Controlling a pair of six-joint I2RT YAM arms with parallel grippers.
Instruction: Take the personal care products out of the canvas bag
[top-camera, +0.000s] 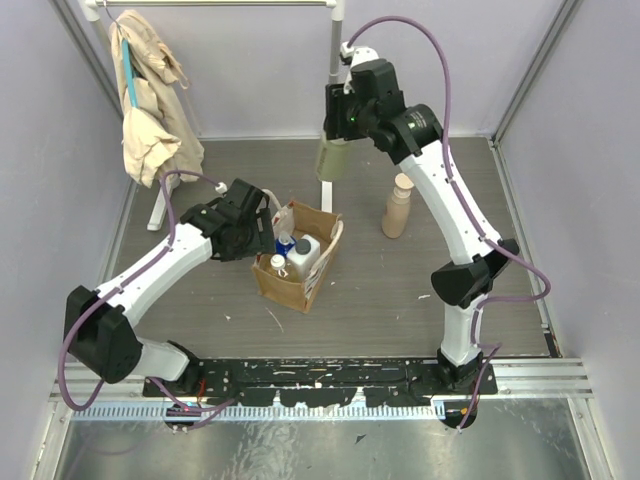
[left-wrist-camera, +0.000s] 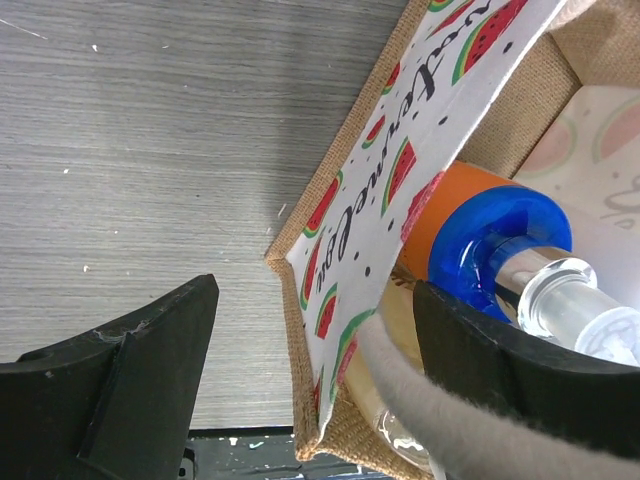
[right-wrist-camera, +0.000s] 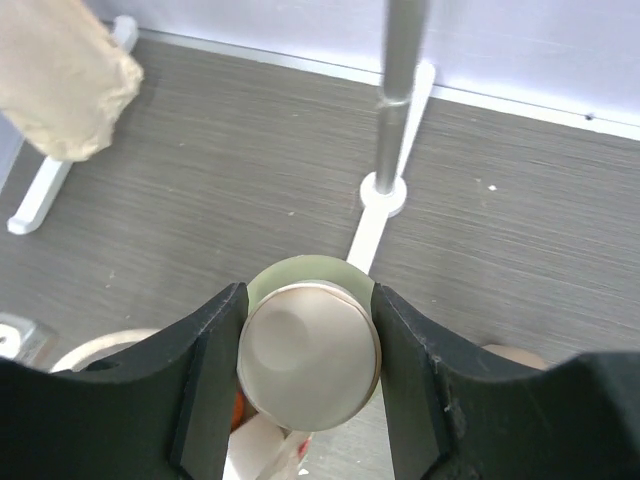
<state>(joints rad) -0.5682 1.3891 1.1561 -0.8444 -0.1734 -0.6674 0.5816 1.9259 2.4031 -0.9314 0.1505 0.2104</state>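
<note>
The canvas bag (top-camera: 290, 288) stands upright mid-table, its watermelon-print outer side showing in the left wrist view. Inside it are an orange-and-blue bottle (left-wrist-camera: 470, 225), a white rectangular dark-capped bottle (top-camera: 304, 252) and a small amber white-capped bottle (top-camera: 278, 264). My left gripper (left-wrist-camera: 315, 370) is open and straddles the bag's left wall, one finger (left-wrist-camera: 110, 390) outside and the other inside. My right gripper (right-wrist-camera: 310, 360) is shut on the cream cap of the olive-green bottle (top-camera: 333, 158), held high above the table behind the bag. A tan pump-top bottle (top-camera: 398, 207) stands on the table to the right.
A white clothes rack stands at the back, with a beige cloth (top-camera: 145, 100) hanging on its left side and its right pole (right-wrist-camera: 397, 90) just beyond the held bottle. Its white feet (top-camera: 160, 205) rest on the table. Grey walls close in both sides.
</note>
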